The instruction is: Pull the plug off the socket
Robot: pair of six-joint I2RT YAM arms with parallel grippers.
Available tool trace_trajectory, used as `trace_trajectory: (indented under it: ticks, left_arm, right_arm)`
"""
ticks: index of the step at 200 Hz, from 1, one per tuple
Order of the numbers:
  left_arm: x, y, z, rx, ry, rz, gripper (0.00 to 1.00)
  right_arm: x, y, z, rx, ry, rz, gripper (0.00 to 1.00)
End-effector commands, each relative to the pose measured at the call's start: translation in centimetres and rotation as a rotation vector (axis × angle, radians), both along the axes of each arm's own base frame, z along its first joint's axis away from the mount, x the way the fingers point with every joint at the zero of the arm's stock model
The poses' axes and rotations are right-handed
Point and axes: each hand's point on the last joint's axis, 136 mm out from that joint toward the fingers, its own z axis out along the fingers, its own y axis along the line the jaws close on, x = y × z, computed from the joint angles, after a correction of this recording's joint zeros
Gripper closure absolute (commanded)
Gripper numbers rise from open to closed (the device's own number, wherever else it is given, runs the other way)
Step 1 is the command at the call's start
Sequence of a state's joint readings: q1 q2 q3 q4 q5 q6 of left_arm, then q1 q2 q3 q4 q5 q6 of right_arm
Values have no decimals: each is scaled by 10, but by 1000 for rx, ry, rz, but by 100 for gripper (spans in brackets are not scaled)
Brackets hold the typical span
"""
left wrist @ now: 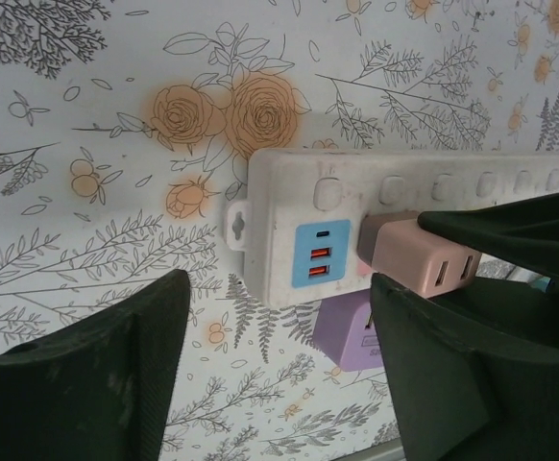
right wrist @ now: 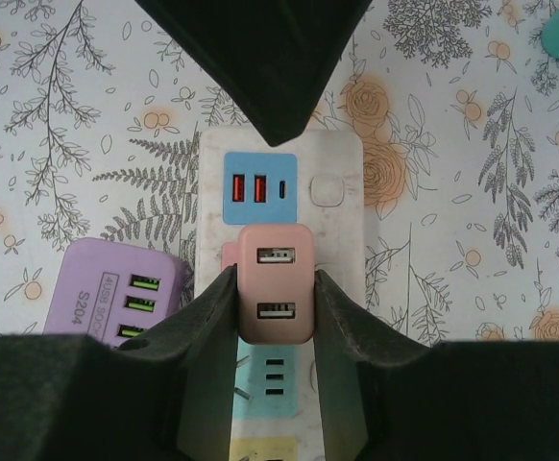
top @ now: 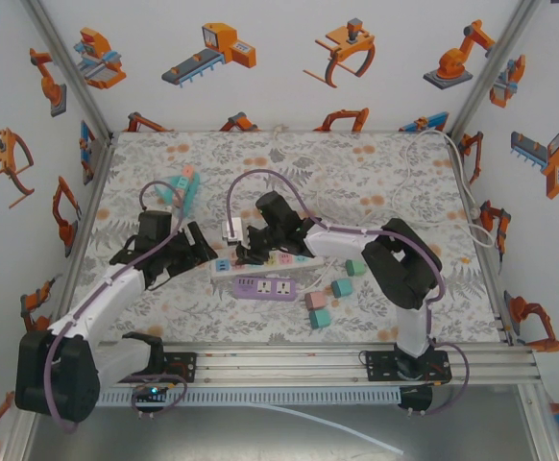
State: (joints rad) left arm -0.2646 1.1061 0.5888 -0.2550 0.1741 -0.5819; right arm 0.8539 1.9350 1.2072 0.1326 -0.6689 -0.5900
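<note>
Firstly, at left: found left gripper [left wrist: 279, 288] with jaws apart, straddling the end of white power strip [left wrist: 404, 182]; contact not determinable. Observed purple power strip [right wrist: 116, 288] lying just beside the white one, on the side nearer the arm bases. Located pink plug [right wrist: 276, 284] standing on the white strip, next to blue USB panel [right wrist: 258, 188]; depth of seating not determinable. Found right gripper [right wrist: 275, 293] clamped on the plug, one finger against each side. Noted pastel blocks [top: 342, 286] loose on floral table [top: 404, 173], further right.

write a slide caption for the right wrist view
Right gripper shut on pink USB charger plug in white power strip.
</note>
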Motion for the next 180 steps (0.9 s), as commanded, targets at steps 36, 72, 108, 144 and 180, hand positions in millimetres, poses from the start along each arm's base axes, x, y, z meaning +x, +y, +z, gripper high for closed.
trace_trajectory:
  ticks: [36, 72, 108, 144, 180]
  left_arm:
    - [9, -14, -12, -64, 16, -30, 51]
    - [5, -15, -28, -70, 54, -36, 54]
    - [0, -15, -43, -68, 101, -27, 55]
    - [-6, -4, -59, -22, 147, 26, 58]
    - [-10, 4, -71, 20, 188, 64, 59]
  right_arm:
    - [3, 10, 29, 106, -10, 2, 71]
    - [3, 11, 33, 125, 0, -5, 72]
    - [4, 13, 37, 150, 6, -13, 73]
    - [4, 14, 43, 179, 17, -17, 76]
    - [4, 15, 54, 224, 27, -25, 78]
